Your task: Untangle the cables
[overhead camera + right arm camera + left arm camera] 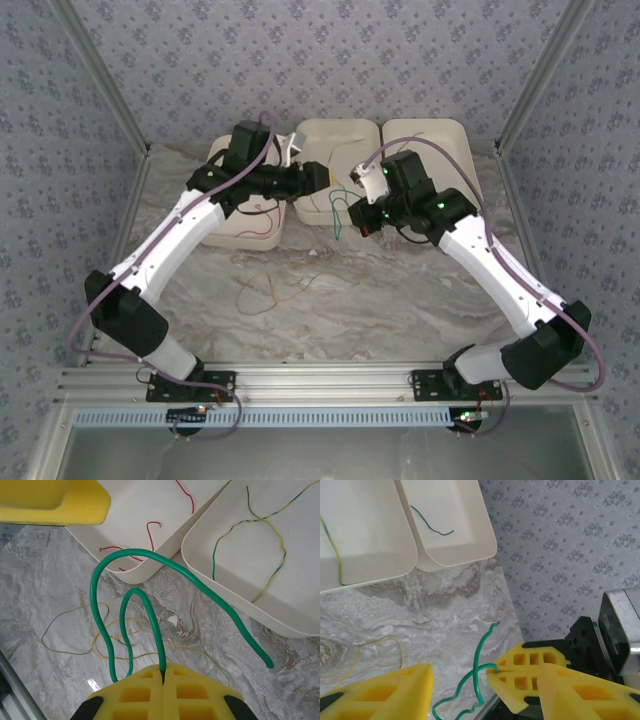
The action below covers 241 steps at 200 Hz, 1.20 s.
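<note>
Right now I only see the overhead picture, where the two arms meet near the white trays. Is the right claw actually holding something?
Observer: Yes. The right gripper is shut on a green cable that arches out in front of it.
Operator: And the left claw?
Observer: The left gripper is open, its yellow fingers on either side of that cable.
Operator: What's in the trays?
Observer: Red cables lie in one tray; a yellow-green cable lies in the neighbouring tray.
</note>
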Tool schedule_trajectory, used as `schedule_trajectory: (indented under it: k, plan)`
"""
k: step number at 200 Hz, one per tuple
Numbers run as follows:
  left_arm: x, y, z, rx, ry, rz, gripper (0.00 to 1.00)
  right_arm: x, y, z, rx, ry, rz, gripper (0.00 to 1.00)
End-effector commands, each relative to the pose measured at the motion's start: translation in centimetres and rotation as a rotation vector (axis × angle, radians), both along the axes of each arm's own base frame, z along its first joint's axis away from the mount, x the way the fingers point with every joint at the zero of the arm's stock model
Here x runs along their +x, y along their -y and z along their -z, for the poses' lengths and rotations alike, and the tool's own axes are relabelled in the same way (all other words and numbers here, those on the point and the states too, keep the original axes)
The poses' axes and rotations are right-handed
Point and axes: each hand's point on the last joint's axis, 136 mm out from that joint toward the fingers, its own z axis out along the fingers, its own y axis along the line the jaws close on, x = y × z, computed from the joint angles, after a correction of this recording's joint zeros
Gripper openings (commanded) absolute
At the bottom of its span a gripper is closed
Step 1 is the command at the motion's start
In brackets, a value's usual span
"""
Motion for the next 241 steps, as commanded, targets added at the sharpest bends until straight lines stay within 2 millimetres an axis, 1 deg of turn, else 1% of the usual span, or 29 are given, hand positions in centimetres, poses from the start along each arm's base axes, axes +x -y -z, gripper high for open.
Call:
schedule_trajectory:
  k: [1, 13, 37, 63, 81, 95, 110, 125, 133, 145, 174, 201, 217, 241]
  plan:
    - [-1.0, 1.0, 1.1, 0.01, -0.058, 0.1, 0.52, -0.2, -0.4, -1.0, -0.02, 0.035, -0.026, 0.0]
    - [-1.2, 1.1, 1.5, 0.026, -0.054, 0.116, 0.5, -0.4, -0.7, -0.9, -0.025, 0.03, -0.036, 0.0]
    - [-0.8, 1.2, 1.5, 0.026, -0.045, 0.119, 0.48, -0.6, -1.1, -0.7, -0.025, 0.023, -0.048, 0.0]
    - [-0.7, 1.5, 2.4, 0.042, -0.065, 0.135, 0.43, -0.7, -1.6, -0.9, -0.02, 0.022, -0.065, 0.0]
    - [-0.7, 1.7, 2.7, 0.04, -0.066, 0.139, 0.35, -0.9, -1.8, -0.8, -0.024, 0.018, -0.075, 0.0]
    - [-0.6, 1.8, 2.5, 0.034, -0.061, 0.144, 0.28, -0.9, -1.8, -0.7, -0.026, 0.018, -0.076, 0.0]
    - [-0.6, 1.8, 2.2, 0.03, -0.055, 0.145, 0.17, -0.9, -1.8, -0.6, -0.03, 0.016, -0.073, 0.0]
    - [-0.4, 1.8, 2.1, 0.026, -0.047, 0.131, 0.03, -1.0, -1.8, -0.5, -0.031, 0.013, -0.075, 0.0]
    - [-0.2, 1.6, 2.0, 0.024, -0.045, 0.116, 0.0, -1.0, -1.9, -0.4, -0.029, 0.008, -0.077, 0.0]
    - [0.2, 1.2, 2.0, 0.023, -0.041, 0.08, 0.0, -1.2, -1.9, -0.2, -0.027, 0.0, -0.081, 0.0]
    - [1.9, -0.3, 1.3, -0.002, -0.018, -0.082, 0.0, -2.0, -2.3, 0.8, -0.015, -0.043, -0.095, 0.0]
    - [3.7, -2.2, -0.3, -0.086, 0.002, -0.261, 0.0, -2.8, -2.5, 2.3, 0.007, -0.112, -0.08, 0.0]
    - [5.0, -4.5, -1.8, -0.161, 0.022, -0.389, 0.0, -2.9, -2.2, 3.2, 0.039, -0.147, -0.04, 0.0]
    - [6.4, -8.4, -4.0, -0.283, 0.035, -0.524, 0.0, -2.7, -1.0, 4.6, 0.086, -0.204, 0.038, 0.0]
